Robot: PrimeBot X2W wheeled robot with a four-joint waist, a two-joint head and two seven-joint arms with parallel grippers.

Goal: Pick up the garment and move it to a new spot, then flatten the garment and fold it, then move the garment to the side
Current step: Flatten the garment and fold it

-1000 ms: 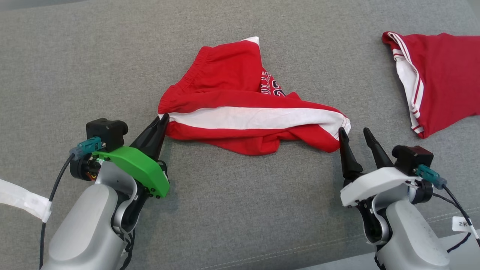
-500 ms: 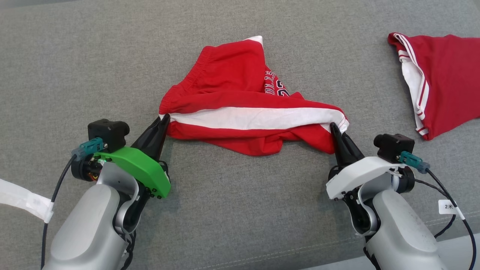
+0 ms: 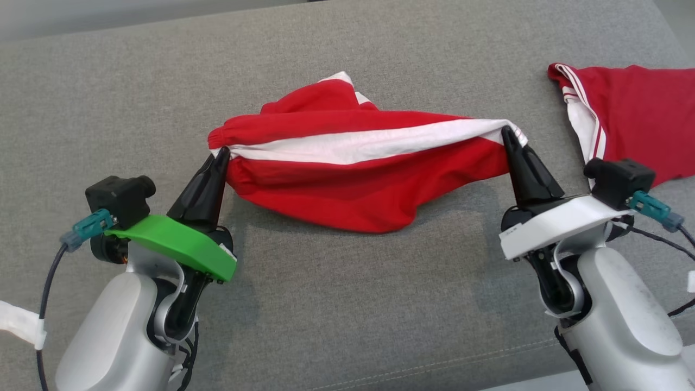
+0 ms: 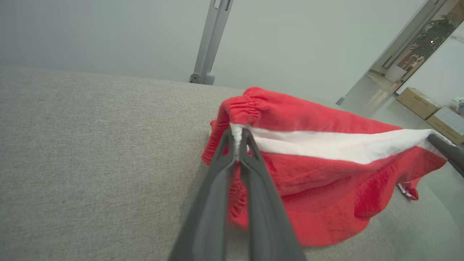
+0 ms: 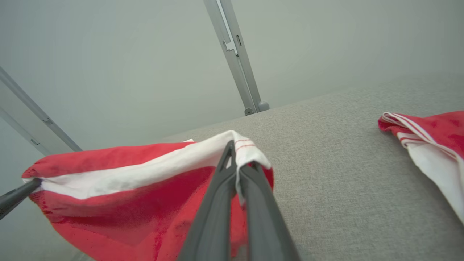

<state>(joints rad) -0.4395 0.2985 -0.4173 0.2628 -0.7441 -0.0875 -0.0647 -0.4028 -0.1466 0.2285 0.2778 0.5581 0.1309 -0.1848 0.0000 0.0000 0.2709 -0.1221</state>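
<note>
— Where are the shorts?

— The pair of red cloth shorts (image 3: pixel 358 184), with a broad white side stripe, hangs strung between the two arms over the middle of the grey woven cushion (image 3: pixel 336 309). The belly of the cloth sags toward the cushion. I cannot tell whether it touches.

— And the grips?

— The left gripper (image 3: pixel 222 154), under its green cover, is clenched on the gathered waistband end, right where the white stripe begins. The right gripper (image 3: pixel 509 134), under its white cover, is pinched tight on the hem end of the same stripe. Both pairs of dark fingers are pressed together with cloth between them.

— Anything crowding them?

— A second red garment (image 3: pixel 640 114), trimmed in thin white and red stripes, lies on the cushion to the robot's right, just beside the right wrist. Its near edge is partly hidden behind the black camera block (image 3: pixel 619 176) there. It lies apart from the held shorts.

— Further off?

— Past the cushion's far edge a slanted grey metal post (image 4: pixel 211 40) stands against a pale wall. At the right edge of the left wrist view there are brown cardboard boxes (image 4: pixel 417 103) on the floor and a potted plant (image 4: pixel 429 43) beyond them, well apart from the work.
</note>
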